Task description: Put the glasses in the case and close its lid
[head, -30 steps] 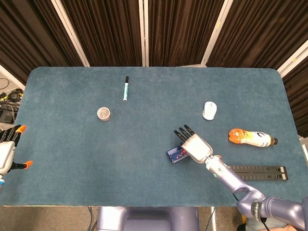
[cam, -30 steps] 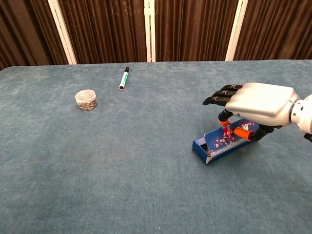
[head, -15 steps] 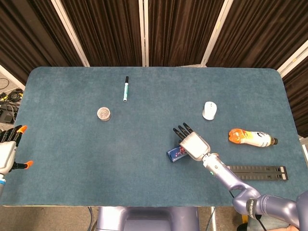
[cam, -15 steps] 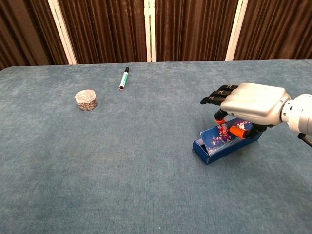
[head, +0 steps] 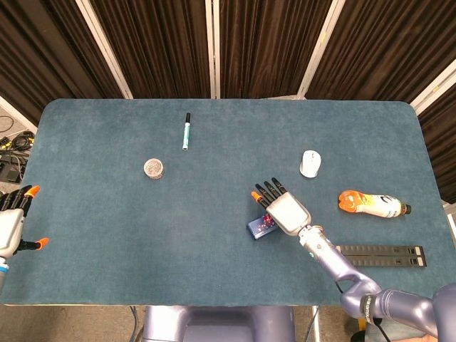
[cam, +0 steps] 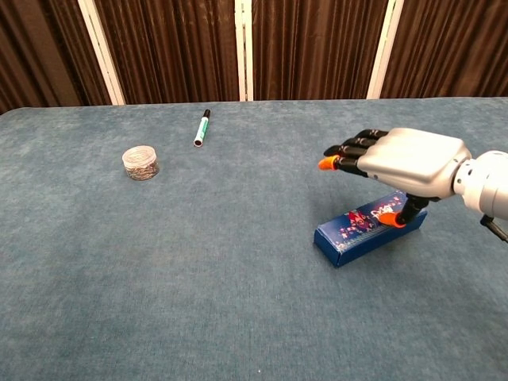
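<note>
Right hand [cam: 405,163] over the blue glasses case [cam: 359,235], palm down, fingers [head: 267,192] stretched flat and apart, holding nothing; thumb tip touching the lid's right end. Case lying closed on the blue table [head: 100,214], near and right of centre, lid printed with small red and white marks. Glasses not visible. Left hand [head: 13,226] at the table's near left edge in the head view, partly cut off by the frame, orange-tipped fingers spread, nothing in them. Far side, left of centre: green-and-white marker [cam: 202,128]; nearer and further left, small clear round jar [cam: 140,163]. Right side in head view: white mouse [head: 310,163], orange bottle [head: 373,204] on its side, black flat bar [head: 383,255] near the front edge.
</note>
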You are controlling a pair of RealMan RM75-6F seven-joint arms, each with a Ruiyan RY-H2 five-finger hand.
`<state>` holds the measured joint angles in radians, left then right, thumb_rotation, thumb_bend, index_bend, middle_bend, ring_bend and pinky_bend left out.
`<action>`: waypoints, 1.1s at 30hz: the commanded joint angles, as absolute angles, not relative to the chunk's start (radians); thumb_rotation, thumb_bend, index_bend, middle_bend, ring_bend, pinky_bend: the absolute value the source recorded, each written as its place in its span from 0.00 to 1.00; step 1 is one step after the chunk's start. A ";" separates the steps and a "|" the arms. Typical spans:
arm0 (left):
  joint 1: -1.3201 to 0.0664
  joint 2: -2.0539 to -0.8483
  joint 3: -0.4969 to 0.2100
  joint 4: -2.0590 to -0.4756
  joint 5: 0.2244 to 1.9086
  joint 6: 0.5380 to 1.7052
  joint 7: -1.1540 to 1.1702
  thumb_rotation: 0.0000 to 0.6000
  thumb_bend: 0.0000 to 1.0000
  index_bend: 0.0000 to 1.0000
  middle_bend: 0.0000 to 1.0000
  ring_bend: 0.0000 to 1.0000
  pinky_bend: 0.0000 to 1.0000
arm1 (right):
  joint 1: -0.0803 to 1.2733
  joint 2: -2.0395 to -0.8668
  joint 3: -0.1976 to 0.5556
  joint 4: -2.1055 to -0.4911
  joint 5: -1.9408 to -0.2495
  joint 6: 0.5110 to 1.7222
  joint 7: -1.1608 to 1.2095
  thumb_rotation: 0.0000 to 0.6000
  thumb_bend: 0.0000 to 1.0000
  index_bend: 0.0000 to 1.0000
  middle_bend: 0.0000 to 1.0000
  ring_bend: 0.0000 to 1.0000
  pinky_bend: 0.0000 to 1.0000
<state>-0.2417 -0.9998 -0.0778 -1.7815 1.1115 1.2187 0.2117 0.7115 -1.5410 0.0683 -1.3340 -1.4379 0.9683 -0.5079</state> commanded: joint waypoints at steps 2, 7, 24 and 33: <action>-0.243 -1.001 -0.078 -1.779 1.107 1.216 0.213 1.00 0.00 0.00 0.00 0.00 0.00 | 0.699 -1.504 0.079 -1.400 -1.444 0.997 -0.472 1.00 0.16 0.00 0.00 0.00 0.00; -0.243 -1.003 -0.077 -1.780 1.107 1.218 0.218 1.00 0.00 0.00 0.00 0.00 0.00 | 0.695 -1.423 0.069 -1.492 -1.417 0.960 -0.464 1.00 0.15 0.00 0.00 0.00 0.00; -0.247 -1.012 -0.077 -1.780 1.095 1.218 0.237 1.00 0.00 0.00 0.00 0.00 0.00 | 0.772 -1.413 0.024 -1.407 -1.386 0.730 -0.317 1.00 0.16 0.00 0.00 0.00 0.00; -0.251 -1.013 -0.080 -1.773 1.084 1.212 0.236 1.00 0.00 0.00 0.00 0.00 0.00 | 0.782 -1.454 0.014 -1.353 -1.415 0.734 -0.281 1.00 0.17 0.24 0.20 0.10 0.00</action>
<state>-0.2505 -1.0135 -0.0796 -1.7734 1.0846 1.2120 0.2363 0.7813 -1.4507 0.0157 -1.3570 -1.4120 0.7309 -0.2842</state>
